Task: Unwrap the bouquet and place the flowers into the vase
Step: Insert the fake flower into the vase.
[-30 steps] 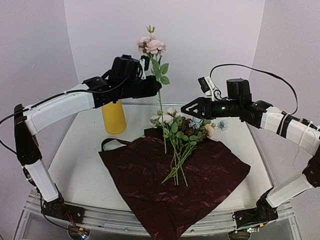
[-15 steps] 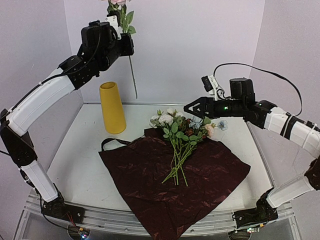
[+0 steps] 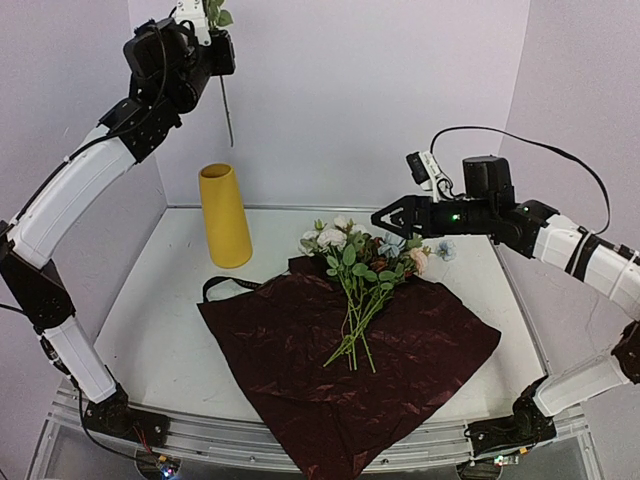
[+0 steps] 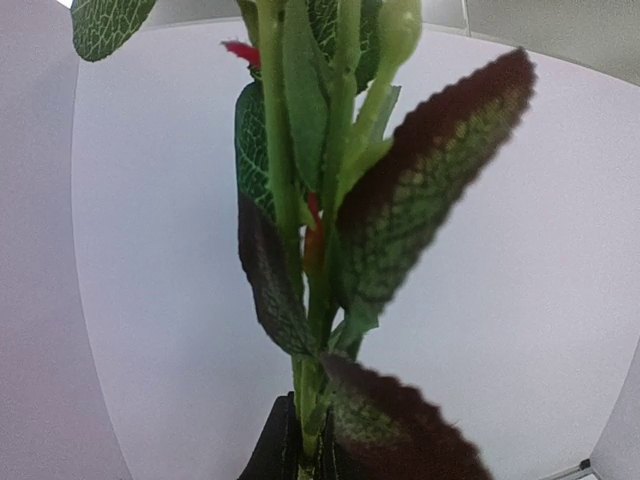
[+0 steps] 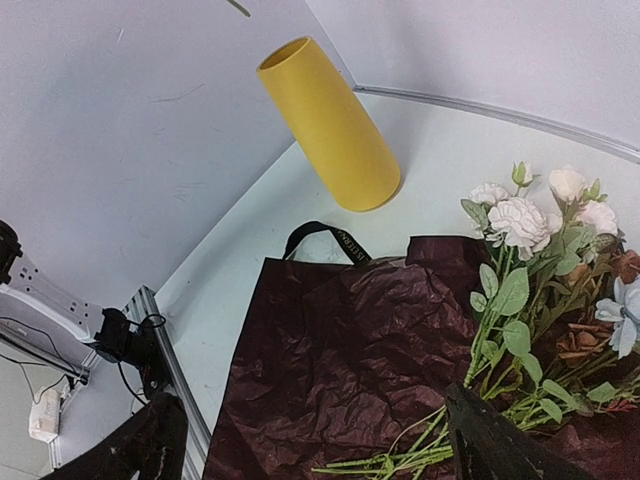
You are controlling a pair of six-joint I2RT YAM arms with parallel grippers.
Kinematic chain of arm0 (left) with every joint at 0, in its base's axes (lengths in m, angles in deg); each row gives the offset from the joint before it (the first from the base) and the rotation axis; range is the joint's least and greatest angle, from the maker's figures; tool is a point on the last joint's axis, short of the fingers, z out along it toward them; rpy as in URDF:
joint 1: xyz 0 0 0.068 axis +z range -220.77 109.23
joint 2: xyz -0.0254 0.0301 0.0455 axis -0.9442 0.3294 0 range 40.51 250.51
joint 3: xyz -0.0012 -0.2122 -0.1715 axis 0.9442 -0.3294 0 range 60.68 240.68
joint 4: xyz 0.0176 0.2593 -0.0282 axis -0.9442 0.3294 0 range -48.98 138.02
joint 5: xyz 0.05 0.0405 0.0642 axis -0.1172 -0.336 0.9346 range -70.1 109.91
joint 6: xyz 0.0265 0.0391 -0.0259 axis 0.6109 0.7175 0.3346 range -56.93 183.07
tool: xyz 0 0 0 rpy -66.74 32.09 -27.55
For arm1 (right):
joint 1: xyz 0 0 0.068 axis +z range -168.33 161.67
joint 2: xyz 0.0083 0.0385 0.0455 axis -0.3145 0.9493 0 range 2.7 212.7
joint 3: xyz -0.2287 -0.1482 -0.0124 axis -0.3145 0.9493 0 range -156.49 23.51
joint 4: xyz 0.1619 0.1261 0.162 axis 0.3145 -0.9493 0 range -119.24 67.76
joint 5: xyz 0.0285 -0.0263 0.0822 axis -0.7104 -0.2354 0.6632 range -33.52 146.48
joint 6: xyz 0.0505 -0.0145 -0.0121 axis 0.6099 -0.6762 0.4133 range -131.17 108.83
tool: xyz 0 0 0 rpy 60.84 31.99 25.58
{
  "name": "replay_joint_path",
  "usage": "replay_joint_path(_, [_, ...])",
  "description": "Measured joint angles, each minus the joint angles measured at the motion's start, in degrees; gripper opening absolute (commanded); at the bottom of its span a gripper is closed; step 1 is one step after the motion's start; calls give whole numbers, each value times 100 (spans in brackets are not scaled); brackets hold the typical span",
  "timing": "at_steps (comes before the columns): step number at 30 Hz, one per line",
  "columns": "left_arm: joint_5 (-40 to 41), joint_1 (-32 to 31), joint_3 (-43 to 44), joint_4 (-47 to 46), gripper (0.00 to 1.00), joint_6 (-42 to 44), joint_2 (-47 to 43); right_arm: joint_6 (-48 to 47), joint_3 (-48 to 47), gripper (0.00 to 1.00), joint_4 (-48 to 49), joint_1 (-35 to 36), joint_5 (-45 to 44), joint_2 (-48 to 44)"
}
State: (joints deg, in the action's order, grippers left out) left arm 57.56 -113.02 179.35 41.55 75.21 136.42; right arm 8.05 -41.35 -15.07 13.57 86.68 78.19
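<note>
**One stem held high, the rest lying on the open paper**

From the overhead camera, the left claw (image 3: 220, 55) is up near the top left corner, clamped shut on a single stem (image 3: 227, 112) that hangs down bare below it. The stem's upper end runs out of the top of the picture, so no bloom can be seen. It is above and a little behind the yellow vase (image 3: 225, 215), well clear of its mouth. The vase stands upright on the white tabletop (image 3: 160, 330), just beyond the left corner of the dark red wrapping paper (image 3: 330, 370), which lies spread flat. The other flowers (image 3: 360, 270) lie in a loose bunch on the paper, heads toward the back wall and stem ends fanned toward the near edge. A black ribbon (image 3: 222, 285) loops off the paper's left corner. The right claw (image 3: 385, 215) hovers open above the flower heads, touching nothing.

The left wrist camera shows none of the tabletop. It looks straight up the held stem against the pale wall, with green, dark-edged leaves (image 4: 420, 190) filling the picture. At the bottom edge, two black fingers (image 4: 275, 455) pinch the stem tight.

The right wrist camera shows the vase's open round mouth, which the overhead view shows only as a narrow oval. It also shows pale lettering on the ribbon, too small to read. Its own two fingers sit at the bottom corners, spread wide, with only paper and stem ends below the gap.
</note>
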Motion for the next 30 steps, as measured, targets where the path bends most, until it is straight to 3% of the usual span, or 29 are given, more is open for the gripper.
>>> replay_joint_path(14, [-212, 693, -22, -170, 0, 126, 82, -93, -413, 90, -144, 0, -74, 127])
replay_joint_path(30, [-502, 1034, -1122, -255, 0, -534, -32, -96, -834, 90, -222, 0, -82, 873])
